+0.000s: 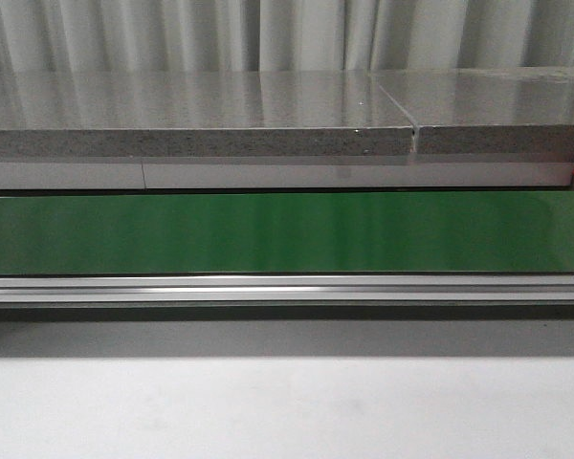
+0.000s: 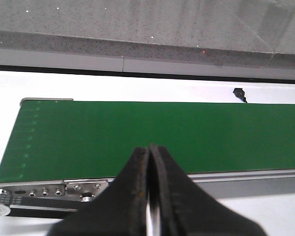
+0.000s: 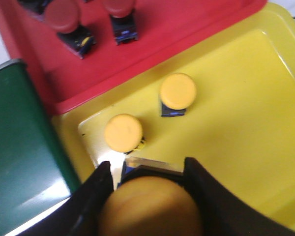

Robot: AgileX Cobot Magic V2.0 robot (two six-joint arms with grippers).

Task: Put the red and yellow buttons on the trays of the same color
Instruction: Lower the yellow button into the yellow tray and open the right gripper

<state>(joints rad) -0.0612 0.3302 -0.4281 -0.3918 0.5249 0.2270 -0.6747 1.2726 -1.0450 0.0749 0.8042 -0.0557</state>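
Fingers of my right gripper (image 3: 150, 196) clamp a round yellow button (image 3: 150, 209) above the shallow yellow plastic tray (image 3: 246, 113), near its red-tray edge, while my left gripper (image 2: 150, 196) hangs closed, empty.

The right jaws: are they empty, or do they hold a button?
They hold one. The right gripper is shut on a yellow button, its jaws on either side, above the yellow tray.
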